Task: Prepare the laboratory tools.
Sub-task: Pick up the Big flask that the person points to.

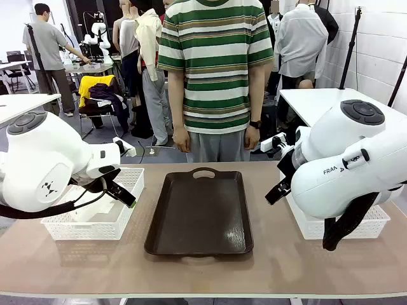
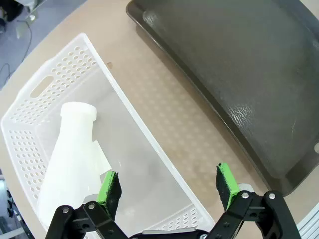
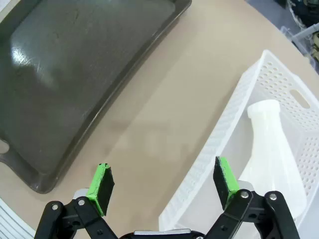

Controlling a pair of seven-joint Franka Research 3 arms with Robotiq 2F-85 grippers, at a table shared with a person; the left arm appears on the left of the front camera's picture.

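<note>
One frosted-white conical flask (image 2: 67, 159) lies on its side in the left white mesh basket (image 2: 60, 64), below and left of my left gripper (image 2: 168, 186), which is open and holds nothing. A second flask (image 3: 274, 149) lies on its side in the right white mesh basket (image 3: 279, 79). My right gripper (image 3: 162, 185) hovers open over that basket's near wall and the bare table, with nothing between its fingers. In the front view my left gripper (image 1: 121, 190) hangs over the left basket (image 1: 95, 219).
A dark brown tray (image 1: 200, 213) with nothing on it lies in the table's middle between the baskets. A person in a striped shirt (image 1: 216, 63) stands at the far edge with hands down. The right basket (image 1: 375, 225) is mostly hidden behind my right arm.
</note>
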